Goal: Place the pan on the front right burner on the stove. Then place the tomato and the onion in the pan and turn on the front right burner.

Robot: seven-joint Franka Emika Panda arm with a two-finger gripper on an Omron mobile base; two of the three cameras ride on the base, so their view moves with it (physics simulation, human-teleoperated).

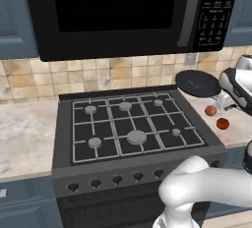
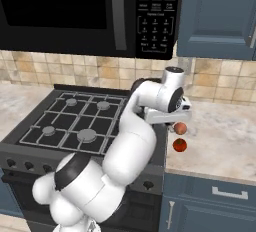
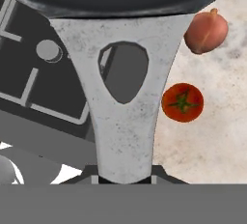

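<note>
Pan (image 1: 198, 83), empty, held by its handle in the closed gripper (image 3: 124, 179), above tomato (image 3: 182, 103) and onion (image 3: 206, 31).

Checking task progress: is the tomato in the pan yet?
No, the tomato lies on the counter beside the pan.

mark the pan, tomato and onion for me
Round shallow black frying pan (image 1: 198, 83), left base view, middle of its dark base.
Small bright red glossy tomato (image 3: 182, 102), hand view, at its green stem.
Pale orange-brown onion (image 3: 206, 32), hand view, middle of its skin.
</note>
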